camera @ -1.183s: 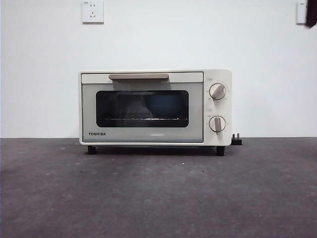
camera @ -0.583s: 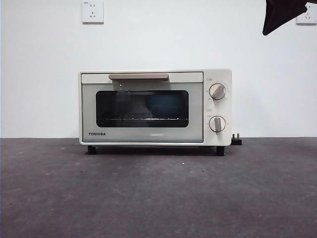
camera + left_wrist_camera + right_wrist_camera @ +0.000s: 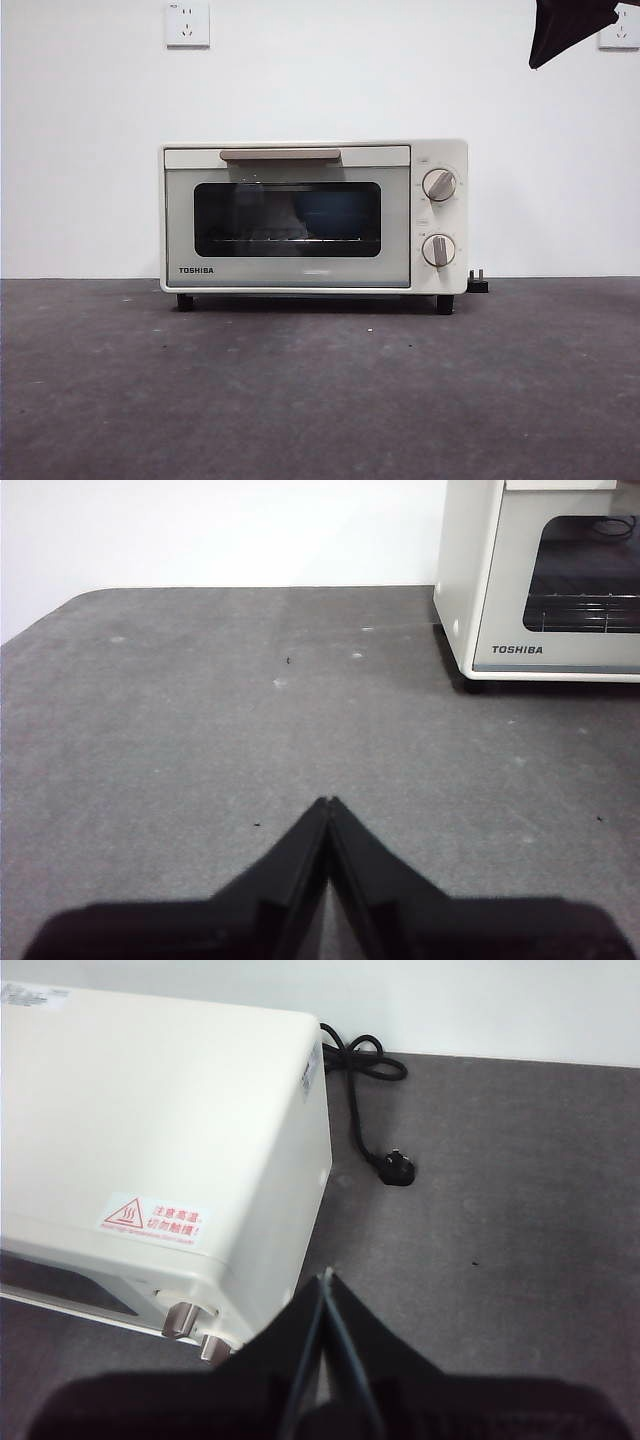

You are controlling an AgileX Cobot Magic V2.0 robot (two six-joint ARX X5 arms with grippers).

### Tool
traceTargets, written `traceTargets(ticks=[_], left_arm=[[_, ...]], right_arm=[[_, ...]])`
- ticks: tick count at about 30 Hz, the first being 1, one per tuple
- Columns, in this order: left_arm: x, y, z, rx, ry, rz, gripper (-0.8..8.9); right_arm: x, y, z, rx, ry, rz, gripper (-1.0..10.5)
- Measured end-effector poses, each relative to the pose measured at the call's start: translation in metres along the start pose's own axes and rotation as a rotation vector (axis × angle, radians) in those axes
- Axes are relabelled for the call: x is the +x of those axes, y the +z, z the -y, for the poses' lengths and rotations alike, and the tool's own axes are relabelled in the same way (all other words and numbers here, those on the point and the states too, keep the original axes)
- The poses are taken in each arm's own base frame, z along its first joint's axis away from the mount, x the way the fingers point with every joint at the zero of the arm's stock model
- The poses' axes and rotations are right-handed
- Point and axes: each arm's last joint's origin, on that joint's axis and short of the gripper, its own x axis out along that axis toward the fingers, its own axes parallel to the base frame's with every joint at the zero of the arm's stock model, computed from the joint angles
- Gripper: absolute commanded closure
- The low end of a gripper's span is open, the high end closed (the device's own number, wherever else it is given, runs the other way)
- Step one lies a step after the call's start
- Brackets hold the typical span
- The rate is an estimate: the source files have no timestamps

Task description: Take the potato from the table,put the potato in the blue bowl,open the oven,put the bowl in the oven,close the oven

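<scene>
My right gripper [image 3: 326,1278] hangs high above the oven [image 3: 313,216] by its knobs [image 3: 192,1330], jaws pressed together, and my left gripper [image 3: 328,802] sits low over the table [image 3: 200,730], also closed on nothing. The oven door is closed; through the glass I see something blue, maybe the blue bowl [image 3: 335,215], while the potato is out of sight. If I swing the right arm carelessly, I may bump a knob or snag the power cord [image 3: 365,1090].

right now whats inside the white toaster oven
Through the dark glass window of the cream-white Toshiba toaster oven, whose door is shut, a wire rack shows, with a blue shape above it. The tinted glass hides whether a potato sits in it.
</scene>
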Motion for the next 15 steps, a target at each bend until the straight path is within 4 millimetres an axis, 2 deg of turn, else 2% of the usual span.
traceTargets(ticks=[15], left_arm=[[0.0006,-0.0004,0.0011,-0.015,-0.038,-0.008,8.17]], right_arm=[[0.0,0.0,0.0,0.0,0.0,0.0,9.5]])
